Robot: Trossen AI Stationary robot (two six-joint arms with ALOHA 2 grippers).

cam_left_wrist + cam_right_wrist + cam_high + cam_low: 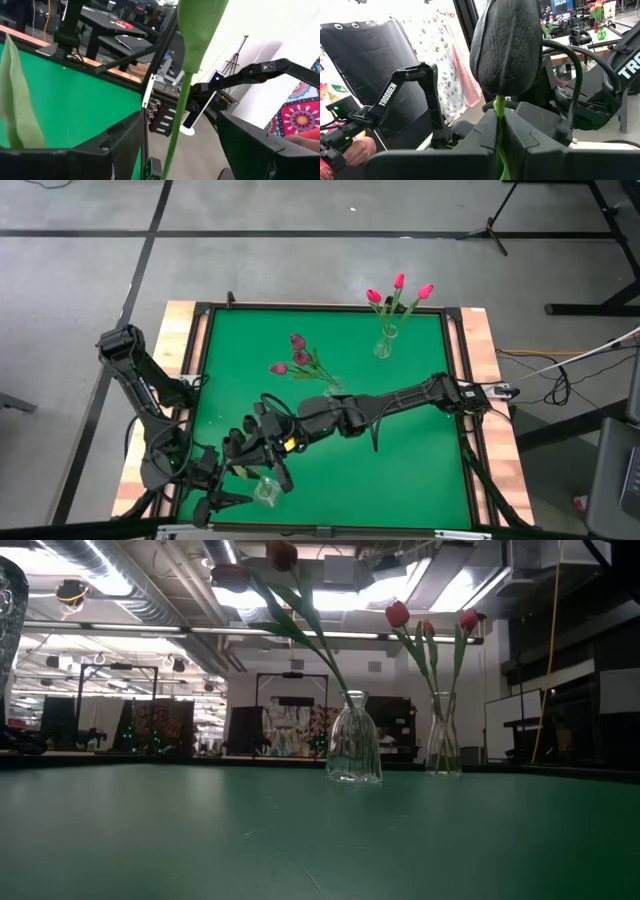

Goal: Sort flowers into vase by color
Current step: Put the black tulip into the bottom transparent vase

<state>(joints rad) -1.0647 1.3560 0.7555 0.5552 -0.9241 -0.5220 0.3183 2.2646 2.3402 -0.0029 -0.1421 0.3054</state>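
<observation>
Tripod (490, 225) on floor; perhaps a person's hand (362, 149).

Flat table mat (400, 470) bright green, wooden table border (478, 330) light tan. Three tulip heads (399, 281) in far clear glass vase (383, 345) bright pink-red; heads (297, 341) in middle vase (354, 740) dusky mauve-pink. Wrinkled tulip head (506, 45) near-black, stem (499, 135) green. Robot arms (400, 398) dark.
</observation>
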